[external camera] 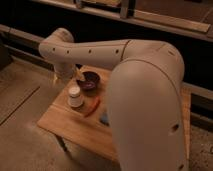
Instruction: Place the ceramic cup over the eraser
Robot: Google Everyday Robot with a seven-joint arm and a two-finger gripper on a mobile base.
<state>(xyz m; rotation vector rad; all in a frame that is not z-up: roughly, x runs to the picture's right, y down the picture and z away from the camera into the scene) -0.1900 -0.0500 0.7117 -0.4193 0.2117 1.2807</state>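
Observation:
The ceramic cup point(75, 96) is small and white. It stands upside down on the left part of the wooden table point(65, 125), its narrow base up. My gripper point(79, 76) hangs from the bent arm high above and behind the cup, to the left of the dark purple bowl point(91, 81), apart from the cup. The eraser does not show for certain. A small blue thing point(104, 118) peeks out beside my arm.
A thin orange-red object point(92, 106) lies right of the cup. My big pale arm point(145, 100) covers the right half of the table. A dark wall with a ledge runs behind. Bare floor lies to the left.

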